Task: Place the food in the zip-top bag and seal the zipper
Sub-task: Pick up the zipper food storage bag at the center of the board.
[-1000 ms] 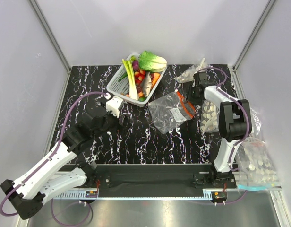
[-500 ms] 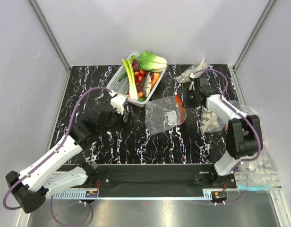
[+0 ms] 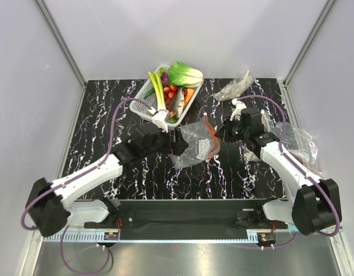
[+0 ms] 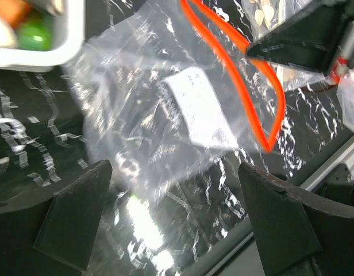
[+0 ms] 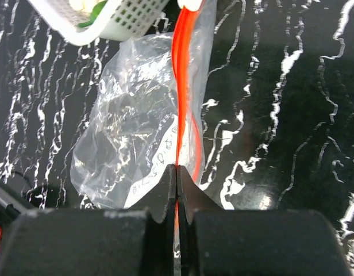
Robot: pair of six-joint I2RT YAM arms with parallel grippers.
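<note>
Top view first: the zip-top bag [image 3: 191,146] lies about mid-table [image 3: 108,115], just in front of the white basket [image 3: 143,104]. The food is all in that basket: the leek [image 3: 160,95] lies lengthwise, a fish is next to it, and the big cabbage [image 3: 185,73] sits at the far end. The left gripper [image 3: 178,142] is over the bag's left side, and the right gripper [image 3: 220,133] is at the orange zipper [image 3: 208,138] on the bag's right side. Nothing is inside the bag.

Left wrist cam: the left gripper [image 4: 174,169] is spread wide, one finger [image 4: 73,221] on each side of the frame, with nothing between them. It hangs above the bag [image 4: 137,121]; whether it touches the plastic is hard to tell. The white label [image 4: 203,112] faces up. The zipper [image 4: 246,92] shows as an open loop, so the mouth is gaping. A corner of the basket [image 4: 62,54] with a green piece [image 4: 34,35] in it peeks in at top left, and the black right gripper [image 4: 303,40] sits at the loop's far side.

Right wrist cam: the right gripper [image 5: 176,172] is pinched tight on the zipper [image 5: 181,69], with the strip running straight out from between the fingers toward the basket [image 5: 116,23]. The bag [image 5: 131,144] body is crumpled off to the left on the table.
</note>
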